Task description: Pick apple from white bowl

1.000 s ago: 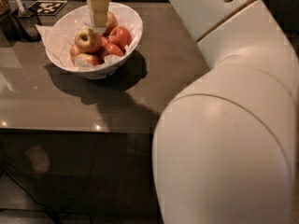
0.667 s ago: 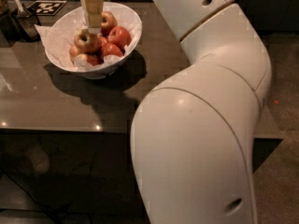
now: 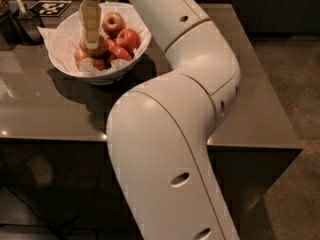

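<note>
Camera view, looking down at a glossy, dark grey-brown table [image 3: 45, 109] that fills most of the frame. In the upper left of the frame sits the white bowl [image 3: 132, 60], wide and round with flaring sides, lined with crumpled white paper [image 3: 59, 39] that sticks out past its left rim. The bowl holds several apples.

The gripper [image 3: 91, 44], tan in colour, hangs straight down from the top edge of the frame over the middle of the bowl. Its lower end is still above the apple [image 3: 102, 48], a golden, orange-tinted fruit lying near the bowl's centre among the others. The gripper covers the left part of this apple, so only its right side shows. Whether the gripper is open or closed cannot be told from this angle.

Behind the gripper, toward the top of the frame, lies a yellow-streaked apple [image 3: 114, 23] with a dark stem dimple facing up. Just to its right and lower is a plain red apple [image 3: 129, 38]. More red fruit sits low in the bowl on either side of the gripper.

The robot's thick white arm [image 3: 175, 134] sweeps from the bottom centre of the frame up through a bend at right of centre, then back toward the top left above the bowl. A black-and-white printed marker [image 3: 50, 7] lies on the table at the far upper left, behind the bowl.
</note>
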Tool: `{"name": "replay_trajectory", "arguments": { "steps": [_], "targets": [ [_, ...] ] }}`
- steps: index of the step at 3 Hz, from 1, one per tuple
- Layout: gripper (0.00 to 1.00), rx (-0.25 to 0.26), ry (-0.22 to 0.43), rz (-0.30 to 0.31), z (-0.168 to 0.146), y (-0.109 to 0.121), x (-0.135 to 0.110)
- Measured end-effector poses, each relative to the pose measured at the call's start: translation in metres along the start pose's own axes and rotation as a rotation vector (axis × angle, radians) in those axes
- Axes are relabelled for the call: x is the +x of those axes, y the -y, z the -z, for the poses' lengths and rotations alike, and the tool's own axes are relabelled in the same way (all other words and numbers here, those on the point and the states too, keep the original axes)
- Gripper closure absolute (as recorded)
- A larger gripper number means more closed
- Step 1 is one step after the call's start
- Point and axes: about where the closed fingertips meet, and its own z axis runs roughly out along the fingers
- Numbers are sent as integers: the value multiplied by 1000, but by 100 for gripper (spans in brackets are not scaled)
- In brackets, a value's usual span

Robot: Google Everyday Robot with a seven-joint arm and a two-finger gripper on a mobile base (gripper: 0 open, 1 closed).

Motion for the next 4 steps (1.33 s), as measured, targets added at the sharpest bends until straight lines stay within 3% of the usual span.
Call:
{"name": "replay_trajectory", "arguments": {
  "steps": [2,4],
  "targets": [
    [0,26,33,-17,-20,6,6],
    [0,-1,46,-43,-49,-13,26]
  ]
}}
